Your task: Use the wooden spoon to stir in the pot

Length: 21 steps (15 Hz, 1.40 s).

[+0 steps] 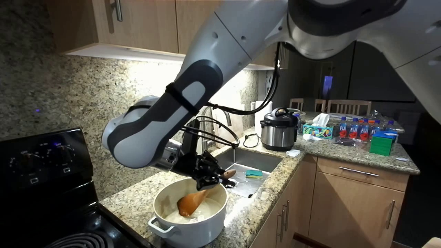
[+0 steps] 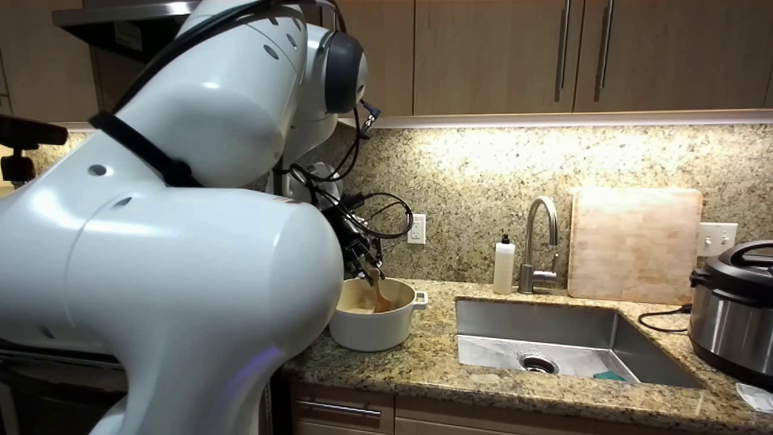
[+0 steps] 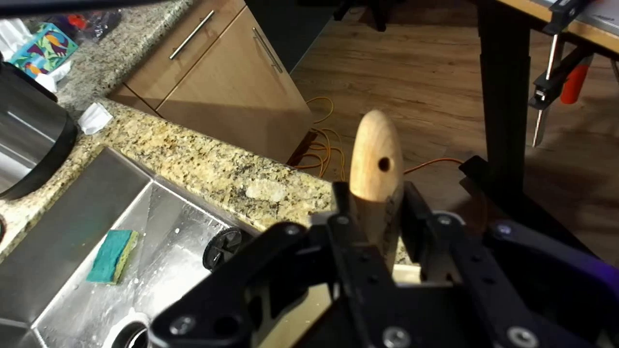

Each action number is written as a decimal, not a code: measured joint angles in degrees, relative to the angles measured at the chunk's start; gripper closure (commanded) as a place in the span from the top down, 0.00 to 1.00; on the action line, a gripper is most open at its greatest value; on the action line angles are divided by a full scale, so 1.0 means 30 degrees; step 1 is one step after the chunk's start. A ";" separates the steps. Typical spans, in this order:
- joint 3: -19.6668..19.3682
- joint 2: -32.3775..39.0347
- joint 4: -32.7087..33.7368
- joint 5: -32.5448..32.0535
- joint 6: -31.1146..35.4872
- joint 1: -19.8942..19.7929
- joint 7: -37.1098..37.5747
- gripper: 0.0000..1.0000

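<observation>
Wrist view alone gives the small dark hole in the rounded handle end of the wooden spoon (image 3: pixel 375 150). Pincer (image 3: pixel 378 203) narrow, clamped either side of that handle. The oval bowl shows in both exterior views: inside the cream-white pot (image 1: pixel 203 231), which stands on the granite tabletop (image 1: pixel 129 196) near the sink (image 1: pixel 255 156). Spoon leans; bowl orange-brown, darker toward the tip, down at pale contents (image 1: pixel 208 210), depth hard to tell. Handle end lighter. Range hood (image 2: pixel 127 30) in an exterior view. Lettering: FIJI on water bottles (image 1: pixel 354 128); OFF on the stove's control panel (image 1: pixel 44 155).
</observation>
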 measured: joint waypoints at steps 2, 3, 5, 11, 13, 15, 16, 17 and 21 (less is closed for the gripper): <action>0.0076 0.0536 0.0425 -0.0181 -0.0510 0.0460 -0.0120 0.09; 0.0117 0.0704 0.0489 -0.0297 -0.0687 0.0629 -0.0288 0.09; 0.0194 0.0836 0.0433 -0.0549 -0.0905 0.0818 -0.0883 0.09; 0.0684 -0.0316 -0.2040 -0.1559 -0.0754 0.0266 -0.2722 0.09; 0.0848 -0.1265 -0.3533 -0.1704 -0.0370 -0.0238 -0.2725 0.09; 0.0925 -0.2272 -0.4952 -0.1708 0.0116 -0.0891 -0.2725 0.09; 0.0925 -0.2704 -0.5473 -0.1709 0.0346 -0.1226 -0.2723 0.09; 0.0917 -0.3053 -0.5789 -0.1709 0.0561 -0.1537 -0.2701 0.09; 0.0824 -0.3300 -0.5668 -0.1711 0.0617 -0.2027 -0.2672 0.09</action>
